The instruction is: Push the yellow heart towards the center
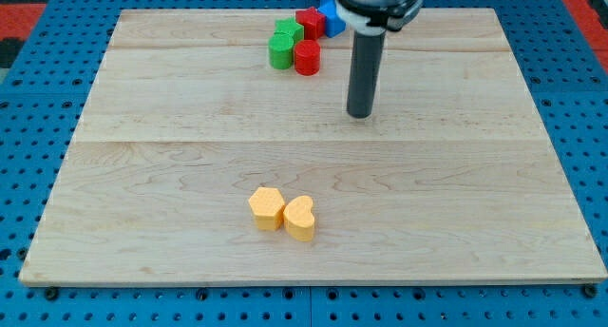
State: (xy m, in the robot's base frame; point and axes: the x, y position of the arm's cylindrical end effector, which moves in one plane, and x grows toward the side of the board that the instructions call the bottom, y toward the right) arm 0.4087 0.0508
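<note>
1. The yellow block [267,208], perhaps six-sided, sits touching the yellow heart [300,218] at its 9 o'clock.
2. The yellow heart lies low on the board [142,175], at about 6 o'clock from centre; the push is not yet done.
3. Green blocks [283,44], red blocks [307,42] and a partly hidden blue block [330,13] cluster at 12 o'clock.
4. My tip [359,115], a bare rod with nothing to open or close, stands at 1 o'clock from the heart, well apart.

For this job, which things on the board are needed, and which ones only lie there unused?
Needed:
- yellow heart, near the view's bottom
- my tip, well above it, apart

Only lying there:
- yellow hexagon-like block, touching the heart's left side
- green blocks
- red blocks
- blue block
</note>
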